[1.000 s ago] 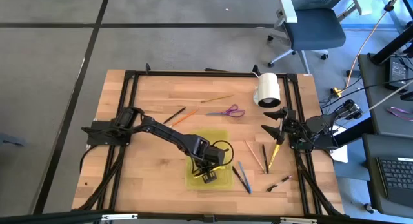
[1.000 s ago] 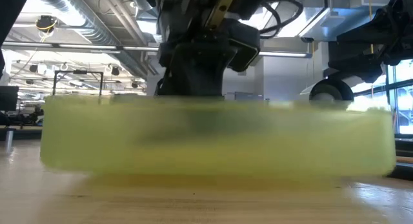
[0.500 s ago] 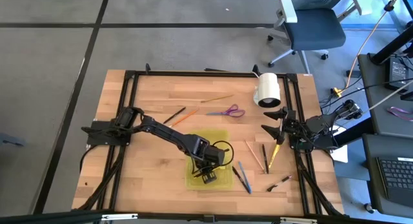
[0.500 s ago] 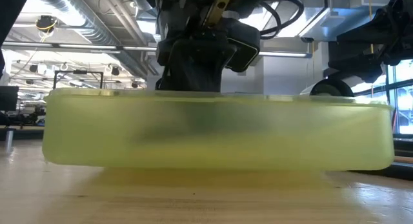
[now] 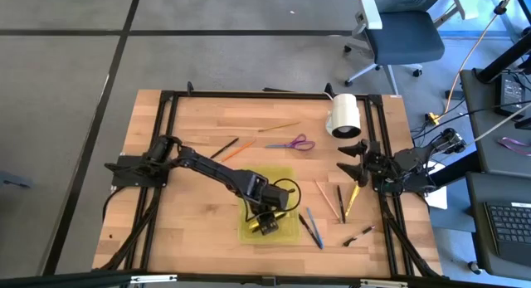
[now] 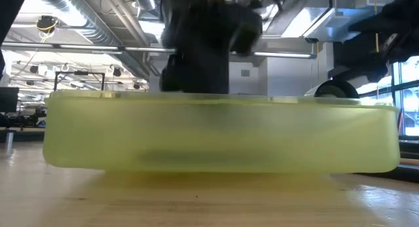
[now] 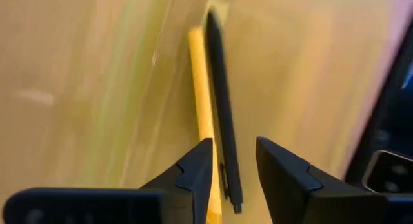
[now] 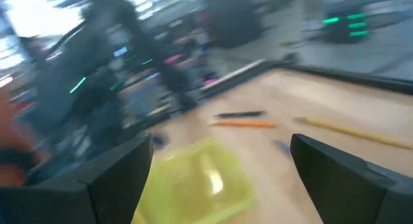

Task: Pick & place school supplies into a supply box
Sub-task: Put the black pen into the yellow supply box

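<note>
The rectangular tabletop [image 5: 199, 213] is pale butcher-block wood with a smooth matt finish, edged by black metal rails [image 5: 170, 114]. The flat yellow-green supply box [image 6: 216, 132] is translucent plastic, smooth and faintly glossy. Inside it lie a smooth yellow pencil [image 7: 201, 101] and a slim black pen [image 7: 222, 114] with a slight sheen.

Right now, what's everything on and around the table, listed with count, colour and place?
supply box: one, yellow-green, front centre of table.
pens in box: two, yellow and black, side by side.
scissors: one, purple, behind box.
pencils behind box: three or so, black, orange, wood-coloured.
pens right of box: about six, mixed colours.
white lamp: one, back right.
office chair: one, dark, beyond table.
left hand: inside box, slightly open above the pens.
right hand: open, right edge.
</note>
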`<state>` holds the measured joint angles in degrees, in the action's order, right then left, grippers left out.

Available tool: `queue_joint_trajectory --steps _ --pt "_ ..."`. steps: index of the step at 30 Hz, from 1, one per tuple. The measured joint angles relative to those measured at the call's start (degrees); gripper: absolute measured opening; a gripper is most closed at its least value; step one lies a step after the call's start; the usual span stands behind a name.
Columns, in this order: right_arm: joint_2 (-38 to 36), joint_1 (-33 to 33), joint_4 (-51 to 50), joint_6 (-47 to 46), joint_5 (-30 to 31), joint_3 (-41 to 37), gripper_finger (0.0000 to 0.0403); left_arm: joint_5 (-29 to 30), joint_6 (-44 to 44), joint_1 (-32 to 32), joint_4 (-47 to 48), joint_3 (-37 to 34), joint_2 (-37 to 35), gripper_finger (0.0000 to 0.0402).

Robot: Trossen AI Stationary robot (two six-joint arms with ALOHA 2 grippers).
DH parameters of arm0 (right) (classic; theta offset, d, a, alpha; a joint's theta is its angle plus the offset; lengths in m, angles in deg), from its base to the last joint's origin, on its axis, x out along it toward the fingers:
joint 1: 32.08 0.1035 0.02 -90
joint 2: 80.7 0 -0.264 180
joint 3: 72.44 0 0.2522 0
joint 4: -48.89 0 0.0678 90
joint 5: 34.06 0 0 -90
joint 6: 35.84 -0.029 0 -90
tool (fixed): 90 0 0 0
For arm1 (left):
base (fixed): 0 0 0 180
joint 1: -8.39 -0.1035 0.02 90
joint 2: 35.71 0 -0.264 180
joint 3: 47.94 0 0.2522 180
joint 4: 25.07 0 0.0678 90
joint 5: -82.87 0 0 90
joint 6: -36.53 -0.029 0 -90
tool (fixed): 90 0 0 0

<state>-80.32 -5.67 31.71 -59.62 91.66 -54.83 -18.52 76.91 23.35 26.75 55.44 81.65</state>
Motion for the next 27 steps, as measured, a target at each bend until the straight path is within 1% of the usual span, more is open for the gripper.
queue_joint_trajectory --steps 2,3,7,10,12,16,18,20,23,27 --pt "0.9 0.02 -0.07 0.21 -4.66 1.77 0.0369 0.93 -2.1 -0.35 -0.07 0.0 -2.46 0.0113" --pt "1.52 0.02 -0.37 0.07 -5.8 2.91 0.0369 2.21 -2.9 -0.47 0.04 0.0 -3.92 0.0113" --pt "8.67 0.0 -5.72 -2.85 -6.31 9.83 0.0369 10.68 -7.64 -0.85 -0.15 0.0 -10.52 0.0112" --pt "18.35 0.0 -8.21 -4.8 -6.74 16.26 0.0369 17.14 -13.77 -0.64 1.1 0.02 -15.22 0.0113" --pt "26.69 0.0 -10.77 -6.33 -6.97 21.44 0.0369 20.47 -16.91 -0.14 1.27 0.02 -18.0 0.0115" --pt "44.0 0.01 -20.01 -12.38 -7.08 33.45 0.0369 20.32 -24.21 -0.12 1.16 -0.18 -22.49 0.0115" --pt "52.38 0.04 -26.65 -16.48 -8.5 39.28 0.0369 20.88 -26.78 -0.35 0.67 -1.87 -24.95 0.0114" --pt "59.88 0.04 -32.6 -20.69 -12.17 44.45 0.0369 21.76 -27.04 -0.54 -0.35 -5.97 -28.65 0.0115" --pt "69.53 0.93 -38.23 -23.87 -17.37 50.28 0.0369 24.04 -26.16 -0.55 -6.69 -15.65 -36.04 0.0116" --pt "79.86 2.92 -38.09 -23.6 -21.58 54.77 0.0369 25.33 -26.05 -0.04 -24.23 -31.67 -47.21 0.0113"
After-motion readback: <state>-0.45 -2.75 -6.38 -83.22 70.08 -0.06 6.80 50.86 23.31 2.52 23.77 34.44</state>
